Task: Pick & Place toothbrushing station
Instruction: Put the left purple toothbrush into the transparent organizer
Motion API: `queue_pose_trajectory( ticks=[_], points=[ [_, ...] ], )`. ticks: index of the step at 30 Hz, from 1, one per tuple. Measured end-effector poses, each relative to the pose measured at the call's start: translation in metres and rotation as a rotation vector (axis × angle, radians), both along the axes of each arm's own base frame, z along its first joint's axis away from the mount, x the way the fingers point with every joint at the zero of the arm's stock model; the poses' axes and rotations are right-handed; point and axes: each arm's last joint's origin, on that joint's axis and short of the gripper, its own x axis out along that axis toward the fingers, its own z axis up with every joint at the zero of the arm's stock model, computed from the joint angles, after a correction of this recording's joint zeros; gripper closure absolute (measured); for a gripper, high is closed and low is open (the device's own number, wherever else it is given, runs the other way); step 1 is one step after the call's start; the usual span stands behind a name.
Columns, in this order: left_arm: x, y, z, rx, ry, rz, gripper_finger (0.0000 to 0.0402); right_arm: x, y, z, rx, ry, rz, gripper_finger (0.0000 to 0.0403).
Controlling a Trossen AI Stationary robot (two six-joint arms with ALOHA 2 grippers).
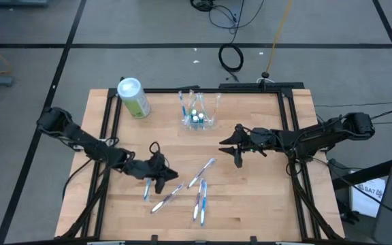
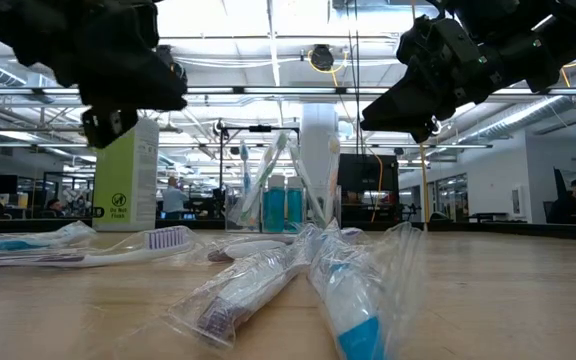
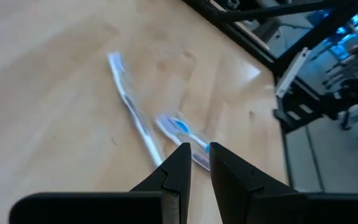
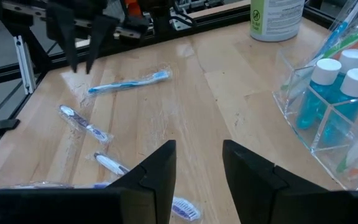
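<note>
The toothbrushing station [image 1: 199,117] is a clear plastic holder standing upright on the far middle of the table, with white-capped blue bottles and toothbrushes in its slots. It also shows in the low view [image 2: 283,200] and the right wrist view [image 4: 334,106]. My right gripper [image 1: 231,152] hovers open and empty to the station's near right, above the table [image 4: 197,155]. My left gripper [image 1: 160,181] hovers above the wrapped toothbrushes [image 1: 182,190] near the front, its fingers [image 3: 199,158] a little apart and empty.
A green-and-white canister [image 1: 133,97] stands at the far left, beside the station. Several plastic-wrapped toothbrushes lie loose on the wood between the grippers and the near edge [image 4: 129,82]. A black frame [image 1: 288,129] runs along the table's sides.
</note>
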Motion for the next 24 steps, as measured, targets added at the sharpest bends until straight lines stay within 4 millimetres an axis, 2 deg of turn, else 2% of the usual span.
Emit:
queue_pose_trajectory(
  ticks=[7,15,21,24],
  points=[
    [0.002,-0.023,-0.004,-0.049,0.206,0.046,0.0339,0.0,0.0,0.0,0.0,0.0,0.0,0.0275],
    [0.03,-0.052,-0.002,-0.012,0.438,0.033,0.0339,0.0,0.0,0.0,0.0,0.0,-0.001,0.0275],
    [0.044,-0.059,-0.012,0.026,0.673,0.008,0.0339,0.0,0.0,0.0,-0.001,0.0,-0.002,0.0275],
    [0.049,-0.06,-0.015,0.029,0.736,0.022,0.0339,0.0,0.0,0.0,-0.001,0.0,-0.003,0.0275]
  ],
)
